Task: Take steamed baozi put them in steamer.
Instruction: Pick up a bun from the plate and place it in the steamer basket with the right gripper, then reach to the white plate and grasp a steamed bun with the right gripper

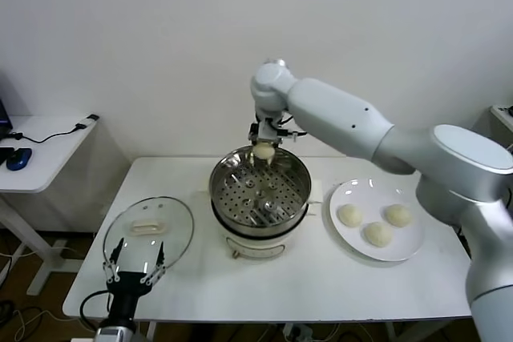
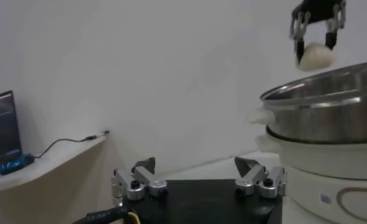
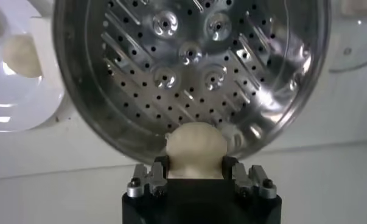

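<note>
- The right gripper [image 1: 264, 152] has its jaws clenched on one baozi [image 1: 263, 150], above the far rim of the steamer [image 1: 260, 190].
- The left gripper [image 1: 133, 271] waits with jaws spread at the desk [image 1: 321, 278] near edge, beside the glass lid [image 1: 149, 230].
- The steamer's perforated tray is bare.
- The white plate [image 1: 377, 219] carries three baozi [image 1: 377, 234].

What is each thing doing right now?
right gripper: shut on one baozi, above the steamer's far rim
held baozi: in the air
steamer: uncovered, nothing on its tray
plate: holds three baozi
glass lid: flat on the table
left gripper: open, holding nothing
</note>
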You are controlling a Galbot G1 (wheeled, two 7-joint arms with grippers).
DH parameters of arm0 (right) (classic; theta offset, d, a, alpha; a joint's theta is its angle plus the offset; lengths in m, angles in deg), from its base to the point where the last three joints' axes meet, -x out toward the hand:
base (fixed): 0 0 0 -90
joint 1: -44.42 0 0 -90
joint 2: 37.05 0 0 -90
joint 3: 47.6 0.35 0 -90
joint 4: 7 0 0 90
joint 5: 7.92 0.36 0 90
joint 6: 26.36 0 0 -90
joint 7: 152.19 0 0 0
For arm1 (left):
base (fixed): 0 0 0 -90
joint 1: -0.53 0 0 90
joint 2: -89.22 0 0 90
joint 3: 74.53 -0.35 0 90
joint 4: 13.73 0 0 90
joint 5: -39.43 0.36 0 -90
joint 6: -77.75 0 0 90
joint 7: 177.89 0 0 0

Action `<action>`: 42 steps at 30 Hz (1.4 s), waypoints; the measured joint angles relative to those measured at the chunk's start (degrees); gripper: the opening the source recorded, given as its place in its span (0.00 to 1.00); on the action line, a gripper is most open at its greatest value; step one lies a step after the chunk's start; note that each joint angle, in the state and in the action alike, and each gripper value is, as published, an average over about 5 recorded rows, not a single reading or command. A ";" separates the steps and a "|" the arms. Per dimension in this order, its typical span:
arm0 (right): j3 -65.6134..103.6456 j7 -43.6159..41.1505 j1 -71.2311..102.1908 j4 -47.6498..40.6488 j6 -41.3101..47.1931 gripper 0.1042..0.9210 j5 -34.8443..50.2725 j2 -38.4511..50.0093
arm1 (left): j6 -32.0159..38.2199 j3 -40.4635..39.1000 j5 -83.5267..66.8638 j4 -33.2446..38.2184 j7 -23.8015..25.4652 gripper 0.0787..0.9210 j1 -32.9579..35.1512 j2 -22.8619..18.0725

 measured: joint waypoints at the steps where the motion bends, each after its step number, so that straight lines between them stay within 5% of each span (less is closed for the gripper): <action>1: 0.13 0.15 0.54 -0.29 -0.14 0.58 -0.60 -0.31 | -0.01 -0.03 0.02 -0.08 0.00 0.88 -0.01 0.05; 16: 2.16 1.74 6.11 -5.67 -1.67 0.59 -6.31 -3.13 | -0.65 -0.50 0.64 -0.08 -0.50 0.88 0.02 -0.07; 29: 2.72 1.74 4.99 -5.27 -2.71 0.88 -4.89 -2.03 | -1.13 -1.63 1.55 0.00 -0.51 0.88 -0.87 -1.09; 36: 1.69 0.91 0.69 -2.67 -0.77 0.88 3.03 1.21 | -1.44 -1.93 1.79 0.09 -0.58 0.88 -1.21 -1.51; 42: -4.08 2.26 -6.91 0.80 8.66 0.88 19.75 7.38 | -1.53 -2.22 2.18 0.31 -0.58 0.88 -1.14 -1.59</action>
